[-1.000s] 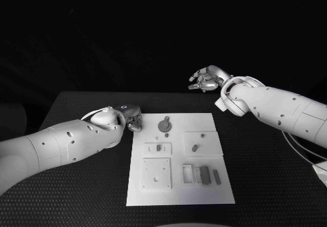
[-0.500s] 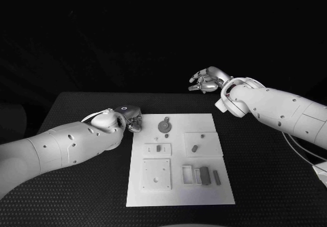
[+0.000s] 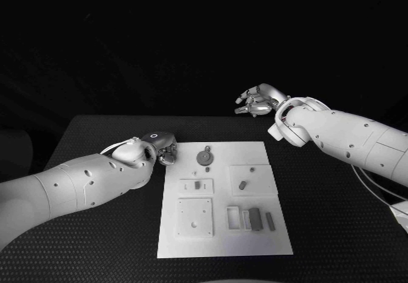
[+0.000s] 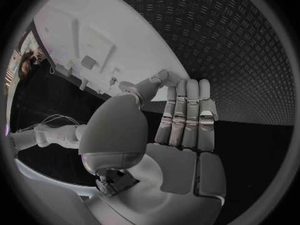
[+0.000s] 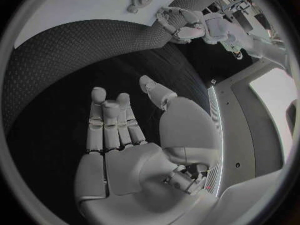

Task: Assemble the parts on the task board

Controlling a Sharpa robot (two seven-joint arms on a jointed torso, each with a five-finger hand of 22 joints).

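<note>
The flat white rectangular task board [image 3: 225, 200] lies in the middle of the black textured tabletop [image 3: 340, 218], its long sides running from the near edge toward the far edge. On it, close to its far edge, sits a round grey disc-shaped part [image 3: 205, 157] with a small tab pointing away. Nearer the middle are two raised white blocks: the left one [image 3: 196, 186] carries a small grey piece, and the right one [image 3: 252, 179] holds a small dark grey peg-like part [image 3: 244, 184]. Toward the board's near edge a larger white square plate [image 3: 194, 216] with small holes lies on the left, and beside it on the right stands a row of slim grey bar-shaped parts [image 3: 257, 219] next to a white frame. The left silver hand [image 3: 164, 150] hovers just off the board's far left corner, over the bare tabletop; in the left wrist view its fingers [image 4: 187, 117] are curled side by side, gripping nothing. The right silver hand [image 3: 259, 99] is raised well beyond the far edge of the table, away from the board; the right wrist view shows its fingers [image 5: 111, 120] extended, thumb apart, holding nothing.
</note>
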